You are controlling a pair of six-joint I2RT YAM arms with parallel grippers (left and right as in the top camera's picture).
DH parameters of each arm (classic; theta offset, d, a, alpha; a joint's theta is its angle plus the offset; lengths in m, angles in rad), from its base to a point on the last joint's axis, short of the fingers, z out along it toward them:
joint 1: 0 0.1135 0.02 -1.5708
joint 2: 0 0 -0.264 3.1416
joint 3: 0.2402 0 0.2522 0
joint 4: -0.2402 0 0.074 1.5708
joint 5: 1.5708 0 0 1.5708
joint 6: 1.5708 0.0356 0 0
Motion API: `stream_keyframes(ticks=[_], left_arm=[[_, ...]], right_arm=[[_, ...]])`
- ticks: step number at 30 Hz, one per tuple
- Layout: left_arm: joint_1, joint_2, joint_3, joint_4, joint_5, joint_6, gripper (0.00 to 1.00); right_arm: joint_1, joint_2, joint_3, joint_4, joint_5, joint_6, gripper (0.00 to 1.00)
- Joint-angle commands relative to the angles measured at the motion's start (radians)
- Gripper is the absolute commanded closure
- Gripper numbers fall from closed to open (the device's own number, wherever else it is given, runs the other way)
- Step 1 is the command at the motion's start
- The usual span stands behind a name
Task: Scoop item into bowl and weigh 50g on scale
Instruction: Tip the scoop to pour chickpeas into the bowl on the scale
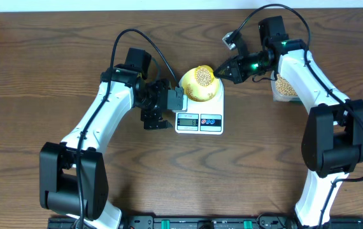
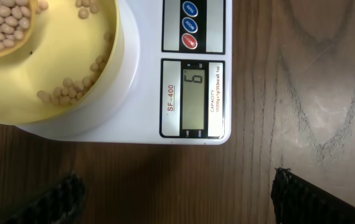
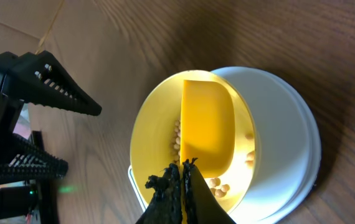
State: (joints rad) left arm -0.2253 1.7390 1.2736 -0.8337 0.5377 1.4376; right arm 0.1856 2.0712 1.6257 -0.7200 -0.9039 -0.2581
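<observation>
The pale yellow bowl (image 1: 191, 94) stands on the white scale (image 1: 199, 121), whose display (image 2: 193, 96) reads 6. A few tan beans (image 2: 71, 90) lie in the bowl. My right gripper (image 3: 182, 177) is shut on the handle of a bright yellow scoop (image 3: 207, 124), held over the bowl. The scoop (image 2: 3, 37) carries a load of beans (image 2: 0, 22). My left gripper (image 2: 177, 205) stands wide open just left of the scale, low over the wood, with nothing between its fingers (image 2: 308, 199).
A clear container (image 1: 286, 87) with more beans sits at the right, partly under my right arm. The brown wooden table (image 1: 54, 76) lies all around. The left gripper (image 3: 40, 87) shows at the left edge of the right wrist view.
</observation>
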Motion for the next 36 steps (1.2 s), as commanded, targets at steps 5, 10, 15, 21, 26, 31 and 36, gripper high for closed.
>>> stream_keyframes(ticks=[5,10,15,21,26,31,36], left_arm=[[-0.002,0.005,-0.008,-0.005,0.016,0.007,0.02],[-0.002,0.005,-0.008,-0.005,0.016,0.007,0.02],[-0.002,0.005,-0.008,-0.005,0.016,0.007,0.02],[-0.002,0.005,-0.008,-0.005,0.016,0.007,0.03],[-0.002,0.005,-0.008,-0.005,0.016,0.007,0.03],[-0.002,0.005,-0.008,-0.005,0.016,0.007,0.02],[-0.002,0.005,-0.008,-0.005,0.016,0.007,0.02]], right_arm=[[0.005,0.009,-0.005,0.006,-0.014,-0.02,0.99],[0.005,0.009,-0.005,0.007,-0.014,-0.02,0.99],[0.005,0.009,-0.005,0.014,-0.014,-0.02,0.99],[0.006,0.008,-0.005,0.014,-0.015,-0.02,0.99],[0.006,0.008,-0.003,0.007,-0.027,-0.02,0.99],[0.006,-0.008,-0.003,-0.002,-0.03,-0.032,0.99],[0.006,-0.039,-0.003,-0.012,-0.029,-0.051,0.99]])
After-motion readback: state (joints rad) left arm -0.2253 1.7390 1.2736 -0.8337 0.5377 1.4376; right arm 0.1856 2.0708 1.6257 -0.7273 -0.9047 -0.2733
